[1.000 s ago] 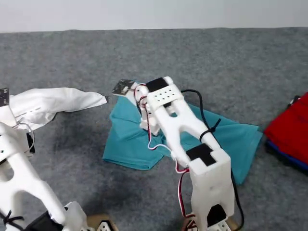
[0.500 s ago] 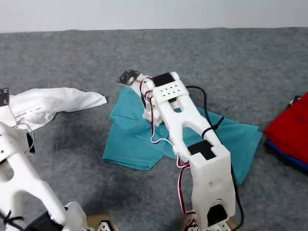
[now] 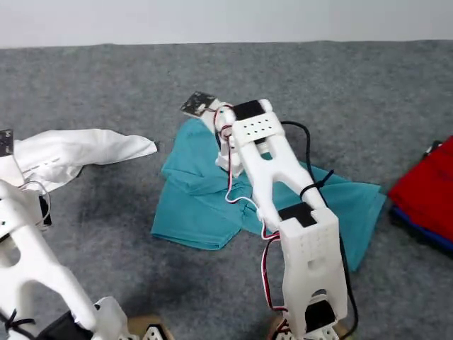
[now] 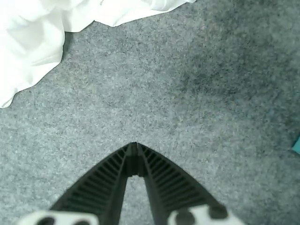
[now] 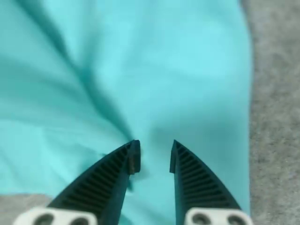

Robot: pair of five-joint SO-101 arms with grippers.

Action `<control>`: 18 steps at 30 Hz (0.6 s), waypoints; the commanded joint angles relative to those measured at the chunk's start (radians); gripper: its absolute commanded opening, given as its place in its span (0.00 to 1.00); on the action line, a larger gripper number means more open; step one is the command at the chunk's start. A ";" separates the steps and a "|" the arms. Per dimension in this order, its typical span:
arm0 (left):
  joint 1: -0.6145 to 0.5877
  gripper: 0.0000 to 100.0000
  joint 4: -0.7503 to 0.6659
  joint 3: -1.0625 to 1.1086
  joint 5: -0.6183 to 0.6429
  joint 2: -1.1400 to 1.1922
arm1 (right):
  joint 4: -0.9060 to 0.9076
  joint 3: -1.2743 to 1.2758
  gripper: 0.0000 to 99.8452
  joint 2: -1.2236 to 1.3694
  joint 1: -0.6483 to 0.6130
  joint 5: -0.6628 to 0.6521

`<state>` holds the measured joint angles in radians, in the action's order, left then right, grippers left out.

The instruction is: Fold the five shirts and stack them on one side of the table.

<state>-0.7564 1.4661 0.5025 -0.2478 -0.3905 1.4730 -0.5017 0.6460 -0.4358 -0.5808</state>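
Teal shirt [image 3: 191,202] sits mid-tabletop [image 3: 333,85], rumpled, one flap already turned over.

Right gripper [image 5: 153,157] is pushing outward across it, farther from arm base than a second ago and nearer shirt's far edge. Fingers parted, nothing between them, hovering just over cloth. Shirt itself unmoved.

Reads as lining up next pinch; fold not finished.

White shirt [image 3: 78,152] waits crumpled at left. Left gripper [image 4: 136,149] over bare tabletop beside it, fingers pressed together, empty.

Red shirt [image 3: 428,184] on blue shirt [image 3: 425,232] at right edge: stack likely begun.

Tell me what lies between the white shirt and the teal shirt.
Only bare grey table cover separates the white shirt and the teal shirt, as the high view shows.
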 commanded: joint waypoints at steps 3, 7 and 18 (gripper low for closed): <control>0.002 0.00 0.003 -0.002 -0.009 -0.037 | 0.168 -0.087 0.12 -0.111 -0.064 -0.003; 0.002 0.00 0.003 -0.002 -0.008 -0.037 | 0.275 -0.087 0.06 -0.127 -0.114 0.000; 0.003 0.00 0.003 -0.002 -0.008 -0.037 | 0.047 -0.091 0.01 0.010 -0.182 -0.002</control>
<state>-0.7564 1.4661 0.5025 -0.2478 -0.3920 1.6126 -0.5401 0.6444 -0.6322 -0.5808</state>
